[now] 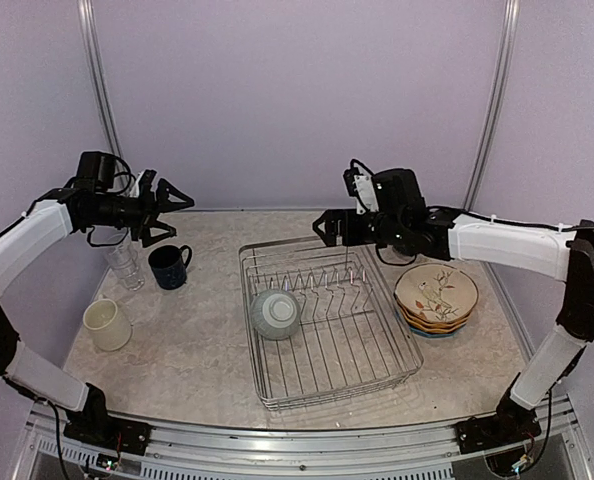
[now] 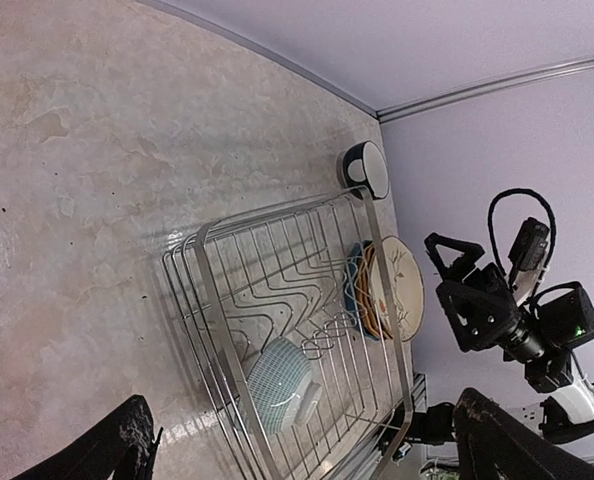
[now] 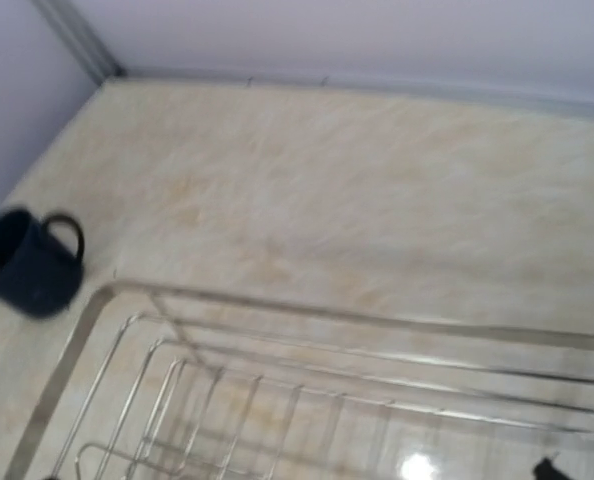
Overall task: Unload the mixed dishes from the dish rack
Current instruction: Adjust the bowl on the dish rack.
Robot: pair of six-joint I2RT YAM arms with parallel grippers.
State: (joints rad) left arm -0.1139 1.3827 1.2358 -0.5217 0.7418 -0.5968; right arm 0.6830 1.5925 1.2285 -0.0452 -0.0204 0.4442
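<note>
Last teal bowl (image 1: 276,313) waits in the dish rack (image 1: 261,375).
It lies below the right claw (image 1: 324,228), nearer the arm bases. Claw is open. Open wide, drop slowly, pinch the rim.

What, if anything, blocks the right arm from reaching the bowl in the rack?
Nothing obvious, so probably yes. The right gripper hovers open above the far rim of the dish rack; the teal bowl sits alone inside, only low prongs between.

robot lab test booth: plain lilac walls (image 1: 277,100), aluminium frame rail (image 1: 307,452), marble-look tabletop (image 1: 192,345)
</note>
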